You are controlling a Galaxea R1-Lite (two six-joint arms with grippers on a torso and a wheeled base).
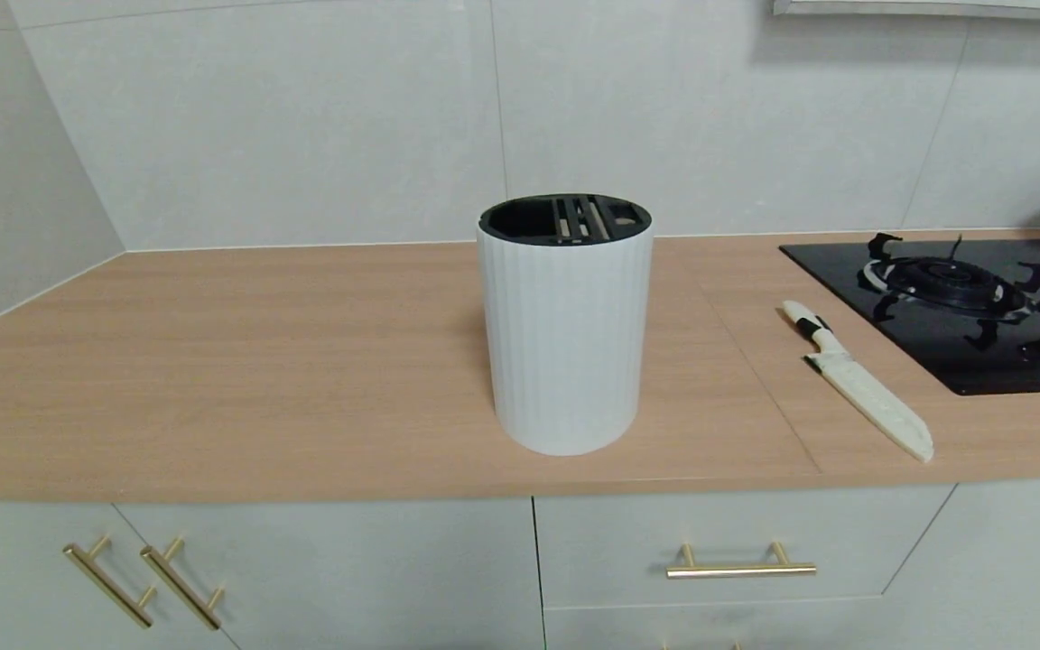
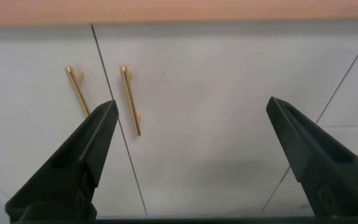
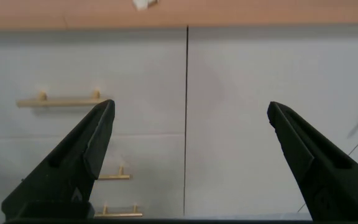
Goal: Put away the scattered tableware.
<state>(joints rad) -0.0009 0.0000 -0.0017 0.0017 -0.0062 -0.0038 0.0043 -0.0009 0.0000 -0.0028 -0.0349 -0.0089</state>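
A white ribbed knife holder (image 1: 567, 334) with a black slotted top stands upright in the middle of the wooden countertop (image 1: 213, 361). To its right a white knife (image 1: 856, 379) with a black band on its handle lies flat, its tip toward the counter's front edge. That tip (image 3: 143, 4) lies just short of the edge in the right wrist view. My left gripper (image 2: 191, 106) hangs open below the counter, facing white cabinet doors. My right gripper (image 3: 190, 107) is open too, in front of the drawer fronts, with nothing between its fingers.
A black gas hob (image 1: 971, 298) with pan supports sits at the right of the counter, close to the knife. White cabinets with gold handles (image 1: 740, 567) run below. Tiled walls close the back and left side.
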